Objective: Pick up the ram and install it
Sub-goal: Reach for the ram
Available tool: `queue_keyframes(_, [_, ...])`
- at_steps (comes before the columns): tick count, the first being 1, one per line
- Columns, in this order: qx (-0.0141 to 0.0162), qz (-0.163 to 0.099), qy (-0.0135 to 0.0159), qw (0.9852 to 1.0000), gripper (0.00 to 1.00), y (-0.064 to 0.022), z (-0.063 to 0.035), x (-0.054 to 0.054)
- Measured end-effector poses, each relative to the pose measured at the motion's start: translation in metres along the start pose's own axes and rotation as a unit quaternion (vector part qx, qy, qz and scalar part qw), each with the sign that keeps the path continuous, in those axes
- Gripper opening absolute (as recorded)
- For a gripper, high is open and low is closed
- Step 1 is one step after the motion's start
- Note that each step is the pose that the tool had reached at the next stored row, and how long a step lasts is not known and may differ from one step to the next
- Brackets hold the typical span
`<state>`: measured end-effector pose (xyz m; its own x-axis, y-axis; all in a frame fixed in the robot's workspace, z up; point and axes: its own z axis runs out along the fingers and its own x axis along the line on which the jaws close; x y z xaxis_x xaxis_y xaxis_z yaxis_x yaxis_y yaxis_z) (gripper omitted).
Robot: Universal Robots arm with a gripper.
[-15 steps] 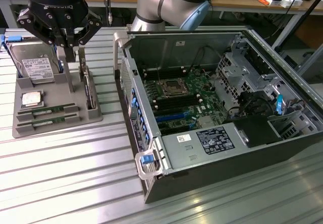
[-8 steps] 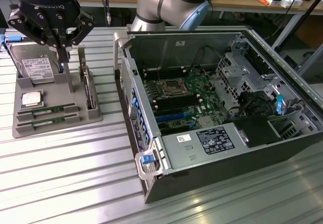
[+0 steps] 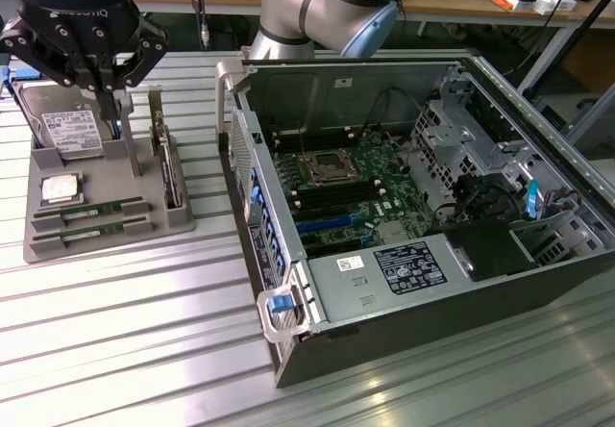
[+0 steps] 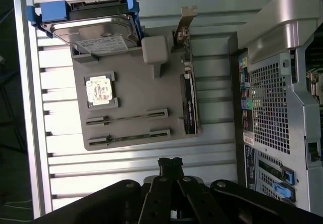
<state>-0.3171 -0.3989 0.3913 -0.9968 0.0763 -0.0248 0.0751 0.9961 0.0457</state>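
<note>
Two ram sticks, thin green boards, lie in slots at the front of a grey holder (image 3: 38,246): one ram (image 3: 91,213) and a second ram (image 3: 92,229) beside it. In the wrist view they are the ram (image 4: 126,117) and the other ram (image 4: 128,136). My gripper (image 3: 104,110) hangs high near the front edge of the holder, by the ends of the sticks. It is shut with nothing between its fingers. In the wrist view the gripper (image 4: 170,162) has its closed tips off the holder's edge, apart from the sticks.
The holder also carries a silver hard drive (image 3: 69,129), a square processor chip (image 3: 60,188) and an upright card (image 3: 169,172). An open computer case (image 3: 288,345) lies at the exterior view's right, its motherboard slots (image 3: 336,192) exposed. Ribbed metal table (image 3: 125,350).
</note>
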Motion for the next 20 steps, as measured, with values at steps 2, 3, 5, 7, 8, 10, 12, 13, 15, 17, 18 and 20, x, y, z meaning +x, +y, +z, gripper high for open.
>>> queue_keyframes(2, [0.0000, 0.000, 0.0000, 1.0000, 0.10, -0.0001, -0.0001, 0.002])
queue_keyframes(3, [0.0000, 0.000, 0.0000, 1.0000, 0.10, -0.0002, -0.0001, 0.003])
queue_keyframes(5, [0.0000, 0.000, 0.0001, 1.0000, 0.10, -0.0005, -0.0002, 0.006])
queue_keyframes(7, [0.0001, 0.000, 0.0000, 1.0000, 0.10, -0.0007, -0.0002, 0.009])
queue_keyframes(8, [0.0000, 0.000, 0.0000, 1.0000, 0.10, -0.0008, -0.0002, 0.011])
queue_keyframes(10, [0.0000, 0.000, 0.0000, 1.0000, 0.10, -0.0010, -0.0002, 0.013])
queue_keyframes(12, [0.0000, 0.000, 0.0000, 1.0000, 0.10, -0.0011, -0.0003, 0.014])
queue_keyframes(13, [0.0000, 0.000, 0.0000, 1.0000, 0.10, -0.0012, -0.0003, 0.015])
queue_keyframes(15, [0.0000, 0.000, 0.0001, 1.0000, 0.10, -0.0013, -0.0004, 0.017])
queue_keyframes(17, [0.0000, 0.000, 0.0000, 1.0000, 0.10, -0.0015, -0.0004, 0.020])
queue_keyframes(18, [0.0000, 0.000, 0.0000, 1.0000, 0.10, -0.0016, -0.0004, 0.021])
queue_keyframes(20, [0.0001, 0.000, 0.0001, 1.0000, 0.10, -0.0019, -0.0006, 0.025])
